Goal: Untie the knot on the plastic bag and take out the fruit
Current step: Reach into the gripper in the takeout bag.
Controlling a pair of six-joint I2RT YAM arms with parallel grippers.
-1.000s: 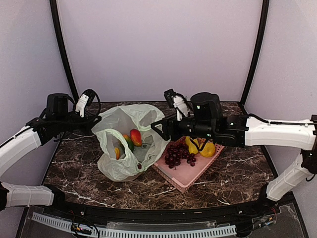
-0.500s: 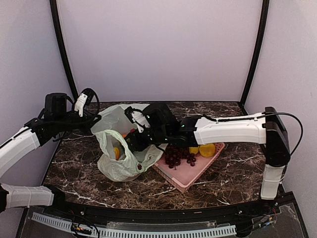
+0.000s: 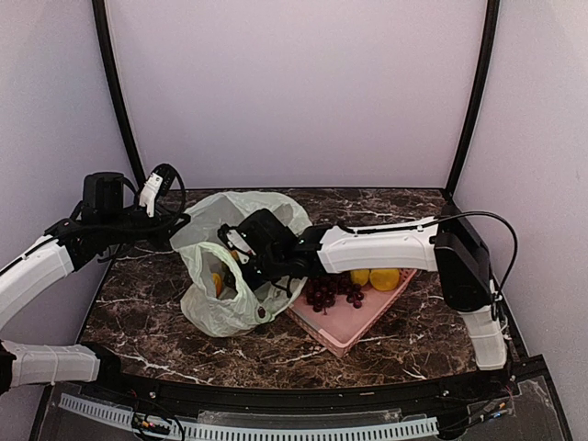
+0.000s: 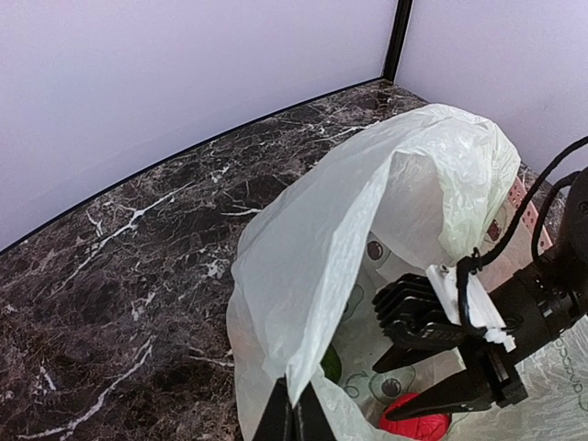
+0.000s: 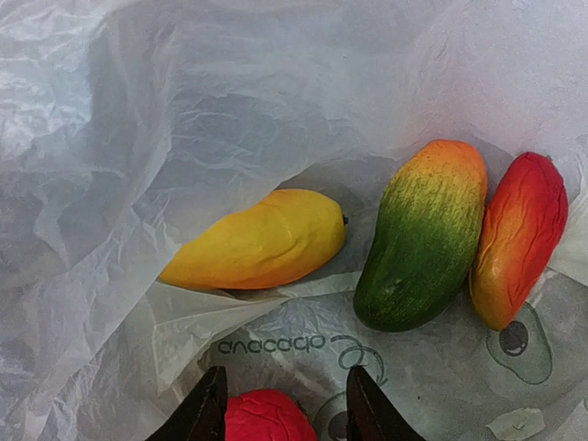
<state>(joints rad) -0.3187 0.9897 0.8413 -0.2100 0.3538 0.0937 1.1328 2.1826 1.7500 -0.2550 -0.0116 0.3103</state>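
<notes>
**Red fruit below the right jaws, bag mouth held up by the left**

The fruit under the hand is a red one (image 5: 268, 418). It lies on the floor of the plastic bag (image 3: 228, 213), right below the fingertips of the right gripper (image 5: 286, 371). The picture's edge cuts it off, so its shape and long axis cannot be told. The jaws stand apart above it. No finger is against it yet and a sliver of bag shows beside one, so they look released, not clenched.

Past the fingertips, deeper in the bag, lie three more:
- a yellow fruit (image 5: 262, 246), its length running across the reach;
- a green-orange mango (image 5: 423, 248);
- a red-orange fruit (image 5: 519, 239) touching the mango, both lying roughly along the reach.

No knot shows and the mouth gapes, so untying looks done. The left gripper (image 4: 292, 418) is clenched on a fold of the rim and holds the bag open. The right arm is therefore the one placed to lift fruit.

The pink basket (image 3: 344, 333) sits just beside the bag on the tabletop (image 3: 138, 308). It already holds grapes (image 3: 326, 289) and yellow pieces (image 3: 377, 277).
</notes>
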